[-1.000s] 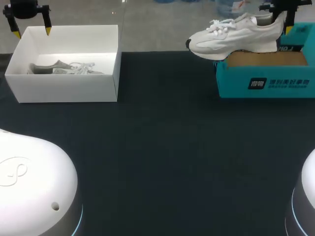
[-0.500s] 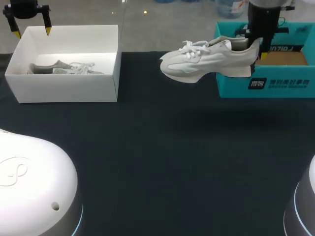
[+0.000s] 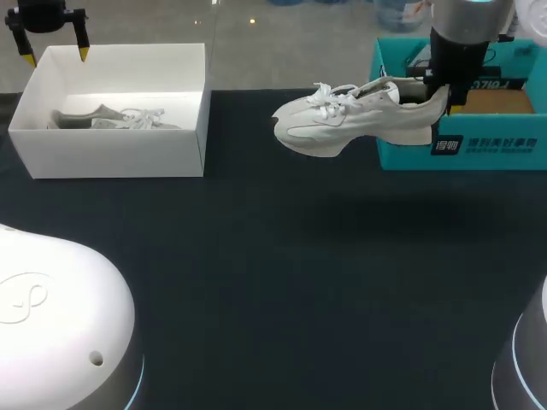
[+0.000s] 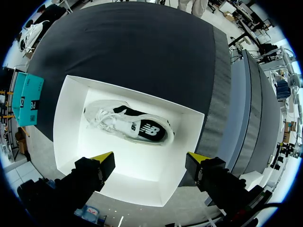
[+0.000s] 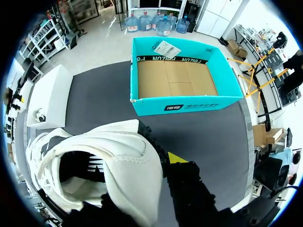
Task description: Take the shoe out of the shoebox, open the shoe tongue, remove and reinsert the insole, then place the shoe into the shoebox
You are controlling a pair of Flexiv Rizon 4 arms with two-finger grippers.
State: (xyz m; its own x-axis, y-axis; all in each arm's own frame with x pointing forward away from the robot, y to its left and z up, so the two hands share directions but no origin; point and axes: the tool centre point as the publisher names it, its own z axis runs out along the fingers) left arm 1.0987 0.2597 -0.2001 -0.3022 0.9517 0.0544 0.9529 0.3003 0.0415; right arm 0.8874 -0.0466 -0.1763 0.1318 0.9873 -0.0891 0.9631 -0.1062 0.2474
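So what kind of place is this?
Probably a robot lab bench: the right claw holds a white shoe above a dark table, the left claw hangs over a white shoebox, and a teal shoebox stands nearby.

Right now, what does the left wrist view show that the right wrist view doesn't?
Left wrist only: inside the white box, the boxed shoe standing on its sole under the open left claw. Right wrist only: the bare cardboard floor of the teal box, and the inside of the lifted shoe gripped by the right claw. Shared: both boxes and the dark table.
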